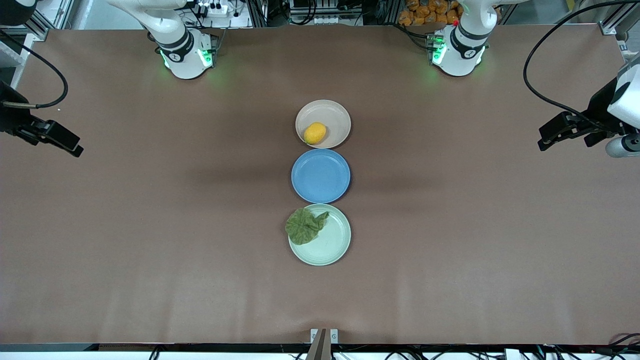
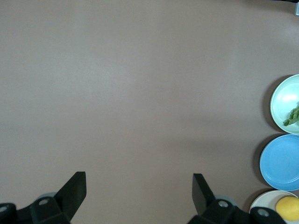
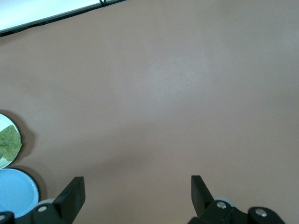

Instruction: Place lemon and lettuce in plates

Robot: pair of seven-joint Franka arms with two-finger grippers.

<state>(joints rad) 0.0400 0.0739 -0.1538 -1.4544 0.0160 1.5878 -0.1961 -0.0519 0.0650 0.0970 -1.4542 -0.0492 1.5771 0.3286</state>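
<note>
Lemon (image 1: 315, 133), small yellow oval, lies in beige round plate (image 1: 336, 114); wrinkly green lettuce leaf (image 1: 304, 225) overlaps mint round plate (image 1: 332, 244). Left pincer (image 2: 139, 196) and right pincer (image 3: 138, 196) wait wide, empty, over brown worktop (image 1: 150, 225) ends.

Both Franka arms wait, drawn back to their own ends of the tabletop. The left claw (image 1: 545, 142) hangs with fingers spread wide, empty; the right claw (image 1: 75, 148) likewise gapes, holding nothing.
</note>
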